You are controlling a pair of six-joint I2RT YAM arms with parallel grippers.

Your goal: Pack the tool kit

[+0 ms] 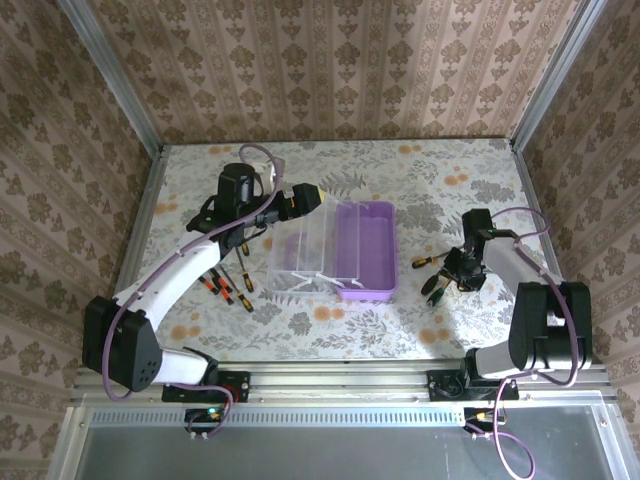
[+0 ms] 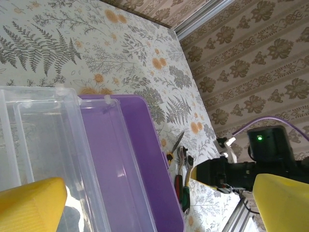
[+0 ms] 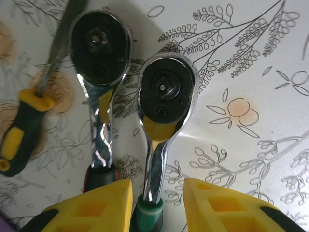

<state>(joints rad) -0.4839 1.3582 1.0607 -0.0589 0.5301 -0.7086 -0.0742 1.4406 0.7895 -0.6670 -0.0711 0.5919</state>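
The tool kit's purple box [image 1: 370,255] lies open right under the left pincer [image 2: 159,191], which is wide. It looks light and slippery. The right pincer [image 3: 157,188] sits narrow around a shiny wrench [image 3: 164,96], not squeezing yet. It looks hard, heavy and smooth, so hold its thin neck. No words to read.

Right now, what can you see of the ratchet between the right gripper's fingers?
The ratchet is a wrench: rounded mirror-bright chrome head, black drive insert at its middle, slim chrome neck running into a green collar. It lies flat on the floral table cover, head pointing away from the right gripper, neck between the yellow fingers with a gap on each side. A second ratchet lies close beside its head; whether they touch is unclear.
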